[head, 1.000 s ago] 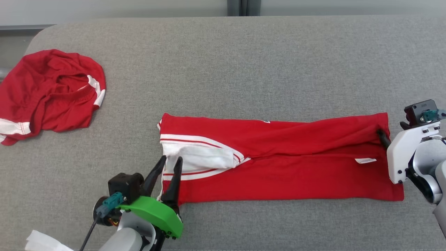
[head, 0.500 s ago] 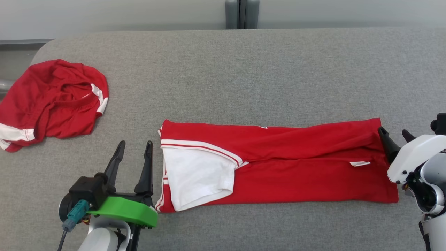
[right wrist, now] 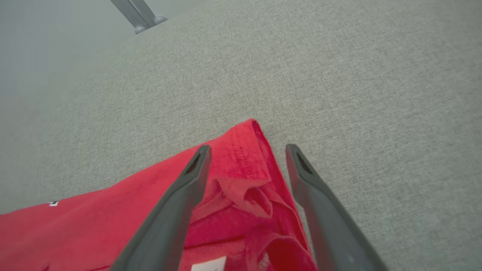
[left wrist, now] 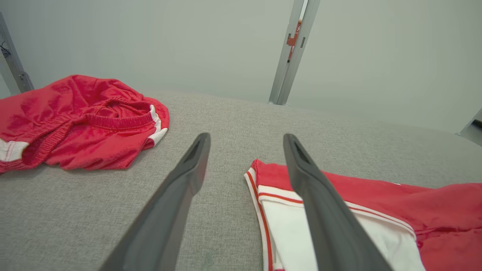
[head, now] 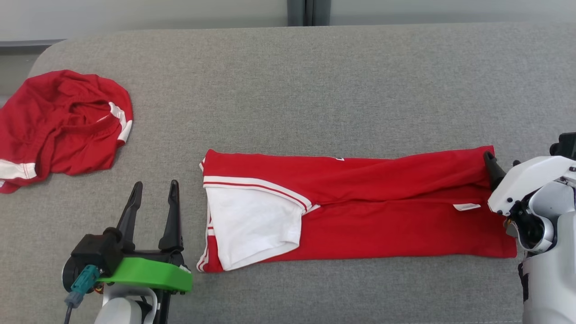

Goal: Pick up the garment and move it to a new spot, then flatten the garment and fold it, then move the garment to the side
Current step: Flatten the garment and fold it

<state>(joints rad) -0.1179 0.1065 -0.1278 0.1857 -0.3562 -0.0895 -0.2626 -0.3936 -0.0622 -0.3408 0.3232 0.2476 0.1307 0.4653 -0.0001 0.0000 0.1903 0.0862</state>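
The left end effector point(head: 155, 184), fingers apart and empty, sits just left of the shirt point(head: 382, 211). The right end effector point(head: 499, 161), likewise apart, straddles its rear right corner. The shirt lies flattened and folded lengthwise in the middle of the desk point(head: 315, 81). A crosswise fold and the move aside seem left. Bare desk lies beyond it, and shorts point(head: 67, 126) occupy the far left.

Grey fabric-covered surface point(head: 315, 81) against a pale wall point(left wrist: 113, 37), metal post point(left wrist: 293, 52) behind

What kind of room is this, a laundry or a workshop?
Likely a robot test room: a broad grey cloth-covered table, a bare pale wall with a metal post, and a folded red garment laid out.
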